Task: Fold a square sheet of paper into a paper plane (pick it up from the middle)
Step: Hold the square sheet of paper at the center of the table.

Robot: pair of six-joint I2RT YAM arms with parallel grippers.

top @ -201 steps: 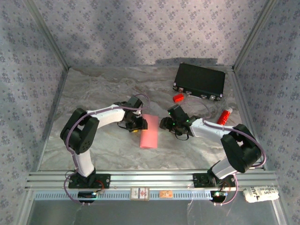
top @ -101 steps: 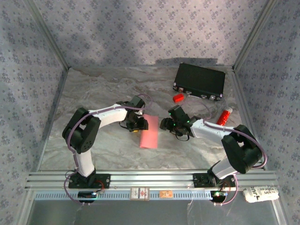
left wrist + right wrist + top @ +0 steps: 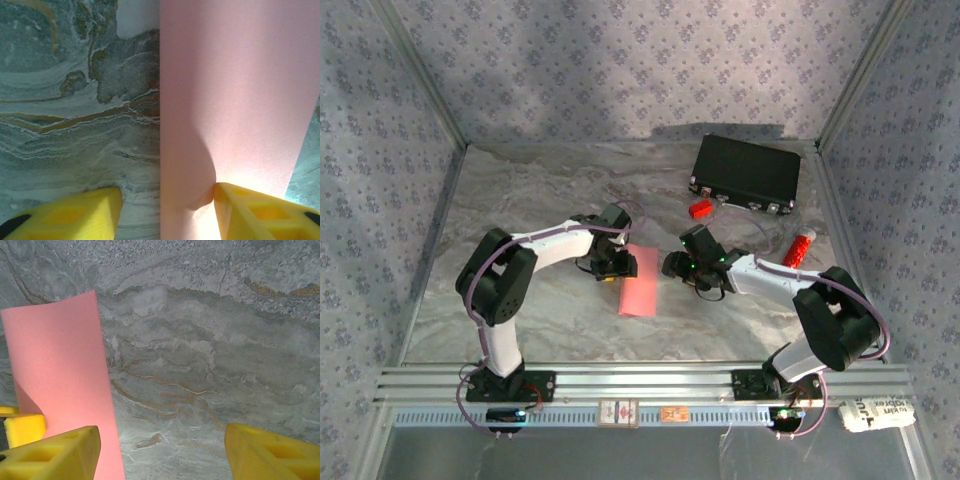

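the square sheet of paper (image 3: pixel 638 281) lies on the marbled table (image 3: pixel 530 200) right between the two arms. from above it reads as a narrow strip, likely doubled over, though i can't make out the layers. the left gripper (image 3: pixel 167 212) is down at the sheet's left edge, toward the far end, jaws apart. one yellow finger (image 3: pixel 257 210) is tucked against the paper where it bulges up, and the other sits on bare table beside the edge, so nothing is clamped. the right gripper (image 3: pixel 162 452) hovers low on the other side with its jaws spread wide. the paper's long edge runs just by one pad, and there's bare marble between the two.

handling call — this sheet is featherlight, thin and floppy. pushed flat, it will likely skate on the smooth table or buckle rather than lift. it also creases for good, so a stray pinch leaves a mark. i'd take it near the middle of an edge — one pad slipped under that raised lip, then close gently.
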